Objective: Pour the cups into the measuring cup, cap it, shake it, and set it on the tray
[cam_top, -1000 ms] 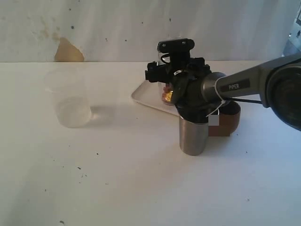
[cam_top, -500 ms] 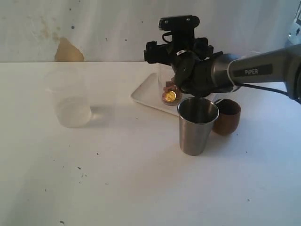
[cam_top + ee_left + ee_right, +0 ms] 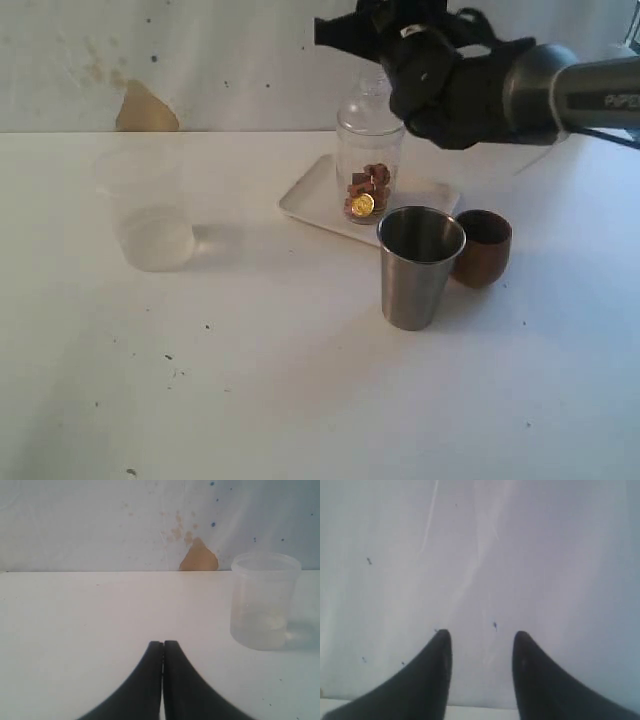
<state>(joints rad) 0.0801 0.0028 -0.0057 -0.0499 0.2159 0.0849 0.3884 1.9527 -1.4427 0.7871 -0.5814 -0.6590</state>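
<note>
The clear measuring cup stands upright on the white tray, a clear lid on top and brown pieces with one gold piece at its bottom. In front of the tray are the steel tumbler and, to its right, the brown wooden cup, both upright. My right gripper hangs above the measuring cup, apart from it. In the right wrist view this gripper is open, facing the wall with nothing between its fingers. My left gripper is shut on nothing, well above the table; the exterior view does not show it.
A frosted plastic cup stands at the left of the table and is also in the left wrist view, ahead of the shut fingers. A pale wall with a brown patch backs the table.
The right gripper has risen from around the measuring cup to well above it. The measuring cup stays standing on the tray. The tumbler and wooden cup have not moved.
</note>
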